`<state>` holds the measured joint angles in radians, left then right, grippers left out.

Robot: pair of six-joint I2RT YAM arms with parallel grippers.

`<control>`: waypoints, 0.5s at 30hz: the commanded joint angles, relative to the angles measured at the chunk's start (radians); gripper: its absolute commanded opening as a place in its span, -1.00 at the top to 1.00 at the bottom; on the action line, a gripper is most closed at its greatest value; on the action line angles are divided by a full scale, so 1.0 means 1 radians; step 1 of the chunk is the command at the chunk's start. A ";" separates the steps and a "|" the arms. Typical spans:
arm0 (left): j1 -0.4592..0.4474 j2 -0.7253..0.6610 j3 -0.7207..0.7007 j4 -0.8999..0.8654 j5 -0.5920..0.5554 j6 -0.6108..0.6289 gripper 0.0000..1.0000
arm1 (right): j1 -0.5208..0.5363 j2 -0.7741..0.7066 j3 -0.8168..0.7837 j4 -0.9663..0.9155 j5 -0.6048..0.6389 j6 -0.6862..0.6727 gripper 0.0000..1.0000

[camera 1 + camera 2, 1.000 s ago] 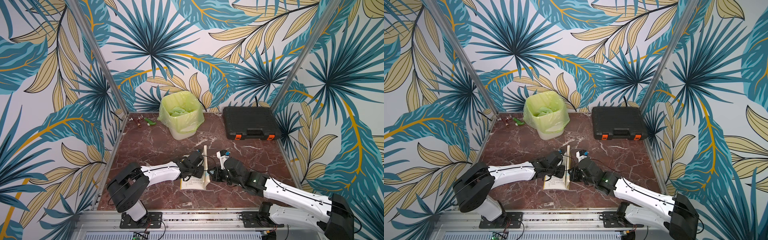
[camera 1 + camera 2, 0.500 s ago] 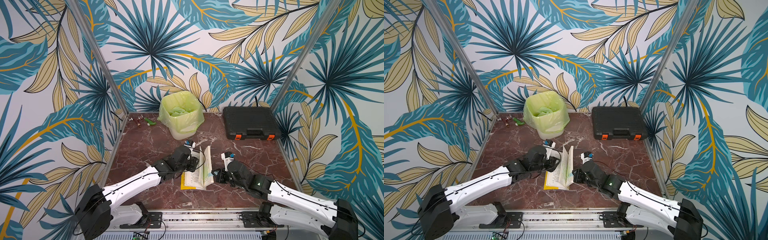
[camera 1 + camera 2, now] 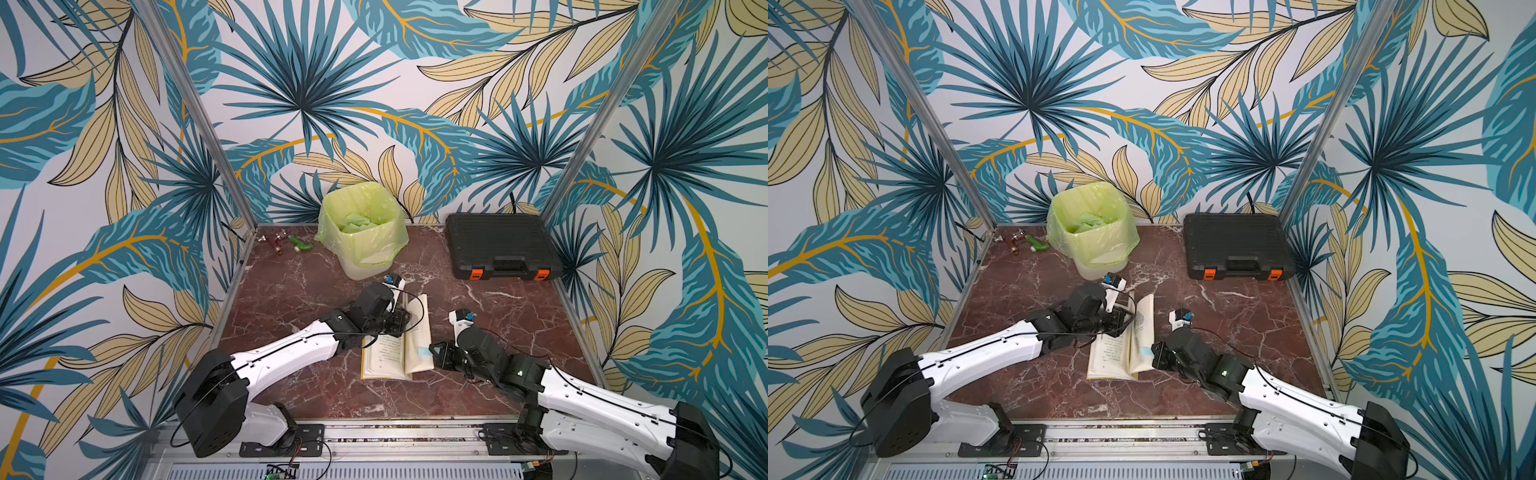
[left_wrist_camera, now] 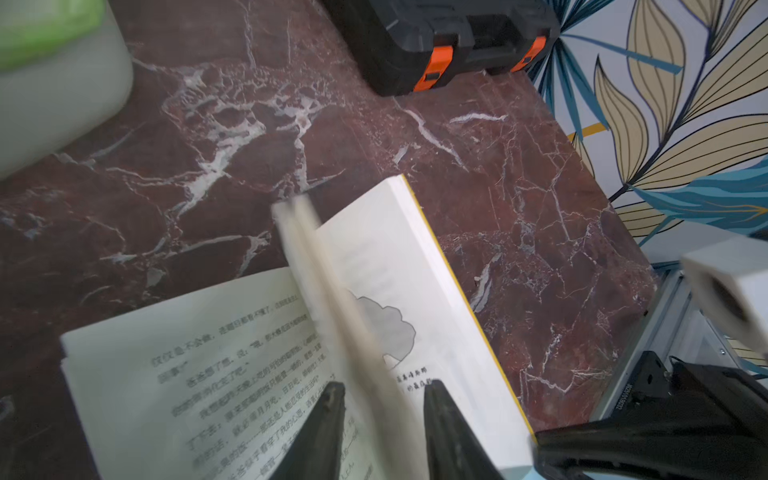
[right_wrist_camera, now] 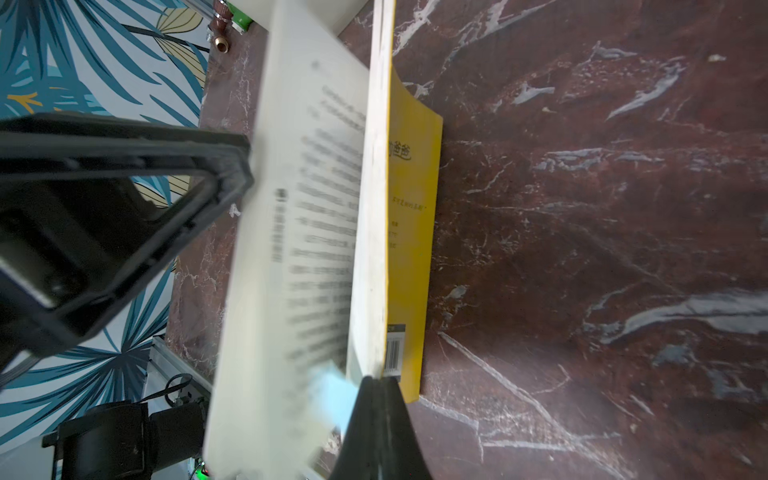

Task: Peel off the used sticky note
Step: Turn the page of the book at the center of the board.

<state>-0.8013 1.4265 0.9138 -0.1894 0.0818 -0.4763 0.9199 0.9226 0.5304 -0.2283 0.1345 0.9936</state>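
Observation:
A book [image 3: 384, 355] with a yellow cover lies open on the marble table, seen in both top views [image 3: 1111, 353]. A light blue sticky note [image 3: 424, 351] [image 5: 330, 392] sits at the outer edge of its right-hand page. My right gripper [image 3: 432, 349] [image 5: 376, 380] is shut, its tip against that page edge right beside the note. The note runs under the side of one finger and nothing shows in the seam between them. My left gripper [image 3: 401, 324] [image 4: 382, 384] is open over the book's far half. A blurred sheaf of pages [image 4: 332, 299] stands between its fingers.
A bin lined with a green bag [image 3: 361, 232] stands just behind the book. A black case with orange latches [image 3: 500, 245] lies at the back right. Small pipe fittings [image 3: 282, 243] are in the back left corner. Metal rails edge the table.
The book has spread from a nearly upright sheaf to lying open. My left gripper has shifted toward the book's far end. The right gripper stays shut at the right page edge.

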 commanded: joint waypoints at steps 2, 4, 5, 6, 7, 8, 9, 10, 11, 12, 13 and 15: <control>0.003 0.074 0.029 0.038 -0.020 -0.009 0.33 | -0.001 0.004 -0.043 -0.096 0.007 0.010 1.00; 0.003 0.107 0.029 0.064 -0.012 -0.014 0.34 | -0.001 0.003 -0.048 -0.094 0.009 0.012 1.00; 0.003 0.128 0.032 0.072 -0.002 -0.016 0.34 | -0.001 0.001 -0.049 -0.095 0.010 0.013 1.00; 0.003 0.142 0.035 0.080 0.006 -0.019 0.34 | 0.000 -0.001 -0.052 -0.095 0.012 0.016 1.00; 0.002 0.160 0.035 0.089 0.013 -0.022 0.34 | -0.001 -0.004 -0.054 -0.097 0.013 0.018 1.00; 0.002 0.174 0.035 0.099 0.020 -0.023 0.34 | -0.001 -0.008 -0.056 -0.099 0.016 0.019 1.00; 0.002 0.185 0.035 0.107 0.026 -0.024 0.34 | -0.001 -0.014 -0.057 -0.102 0.020 0.022 1.00; 0.003 0.195 0.035 0.113 0.031 -0.026 0.34 | -0.001 -0.019 -0.058 -0.106 0.024 0.023 1.00; 0.002 0.205 0.036 0.117 0.036 -0.028 0.34 | -0.001 -0.025 -0.060 -0.109 0.028 0.024 1.00; 0.002 0.213 0.037 0.122 0.044 -0.029 0.34 | -0.001 -0.028 -0.061 -0.110 0.028 0.026 1.00; 0.002 0.220 0.037 0.131 0.051 -0.032 0.34 | -0.001 -0.031 -0.061 -0.109 0.029 0.025 1.00; 0.002 0.235 0.037 0.146 0.069 -0.039 0.34 | -0.001 -0.035 -0.062 -0.095 0.027 0.021 1.00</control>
<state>-0.7990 1.6138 0.9386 -0.0868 0.1196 -0.5079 0.9188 0.8928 0.4992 -0.2783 0.1501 1.0115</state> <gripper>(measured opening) 0.330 0.040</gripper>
